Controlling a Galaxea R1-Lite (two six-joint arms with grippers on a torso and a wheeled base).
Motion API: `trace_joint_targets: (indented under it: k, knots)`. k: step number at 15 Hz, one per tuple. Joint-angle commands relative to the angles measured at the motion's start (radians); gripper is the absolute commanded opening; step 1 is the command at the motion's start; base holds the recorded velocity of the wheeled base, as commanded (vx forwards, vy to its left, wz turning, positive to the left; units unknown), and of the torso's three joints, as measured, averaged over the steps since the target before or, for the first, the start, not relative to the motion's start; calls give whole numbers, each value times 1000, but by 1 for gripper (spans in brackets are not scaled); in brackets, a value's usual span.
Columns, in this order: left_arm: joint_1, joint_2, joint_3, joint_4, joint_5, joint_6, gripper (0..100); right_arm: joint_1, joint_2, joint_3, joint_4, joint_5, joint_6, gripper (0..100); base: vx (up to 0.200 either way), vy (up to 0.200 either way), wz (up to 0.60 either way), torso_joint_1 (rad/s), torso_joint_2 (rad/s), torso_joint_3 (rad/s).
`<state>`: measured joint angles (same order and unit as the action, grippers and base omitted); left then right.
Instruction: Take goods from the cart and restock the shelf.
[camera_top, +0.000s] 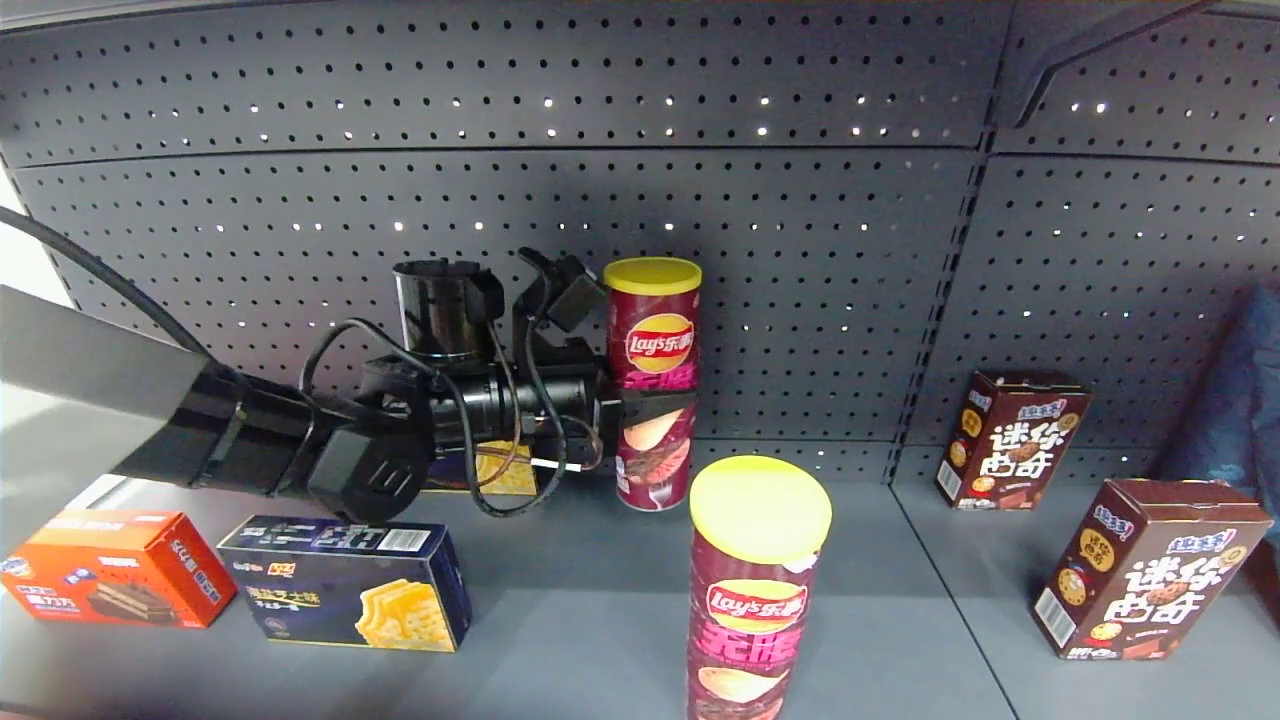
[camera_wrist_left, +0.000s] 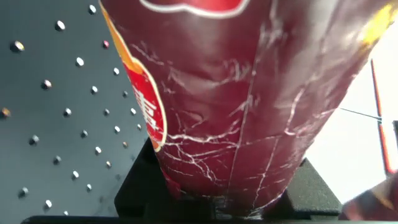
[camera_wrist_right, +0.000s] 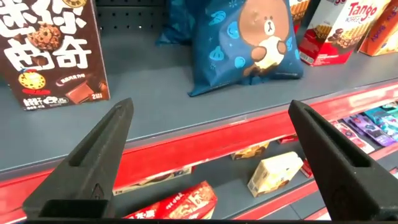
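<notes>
Left gripper (camera_top: 655, 400) is clamped round the middle of a chip can (camera_top: 652, 330), upright at the back of the shelf (camera_top: 560, 560), behind another can (camera_top: 755, 590). Placing step, I'd say. Next up: let go, back out without tipping it. Right gripper (camera_wrist_right: 211, 112) gapes wide, empty.

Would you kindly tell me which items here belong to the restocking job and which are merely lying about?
Job: left gripper, holding tall maroon crisp can with yellow lid; grey metal shelf.
Lying about: second maroon can; orange box; navy cracker box; two brown biscuit boxes.
</notes>
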<state>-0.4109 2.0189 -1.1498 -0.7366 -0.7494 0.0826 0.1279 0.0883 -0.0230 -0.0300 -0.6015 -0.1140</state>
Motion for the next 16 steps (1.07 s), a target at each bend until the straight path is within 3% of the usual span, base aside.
trace_joint_targets:
  k: [1, 2, 5, 8, 16]
  knots:
    - [0, 57, 4, -52, 2, -3, 0, 1, 5, 0, -1, 0, -1, 100, 0, 0, 0, 0, 0, 0]
    - [0, 78, 7, -86, -1, -3, 0, 1, 5, 0, -1, -1, -1, 100, 0, 0, 0, 0, 0, 0]
    - [-26, 104, -38, -99, 2, -55, 0, 1, 5, 2, -2, -1, -3, 100, 0, 0, 0, 0, 0, 0]
    - [-43, 144, -77, -102, -1, -58, 0, 1, 5, 2, -2, -1, -3, 100, 0, 0, 0, 0, 0, 0]
    - [-54, 187, -79, -118, -2, -58, 0, 1, 5, 2, -2, -1, -1, 100, 0, 0, 0, 0, 0, 0]
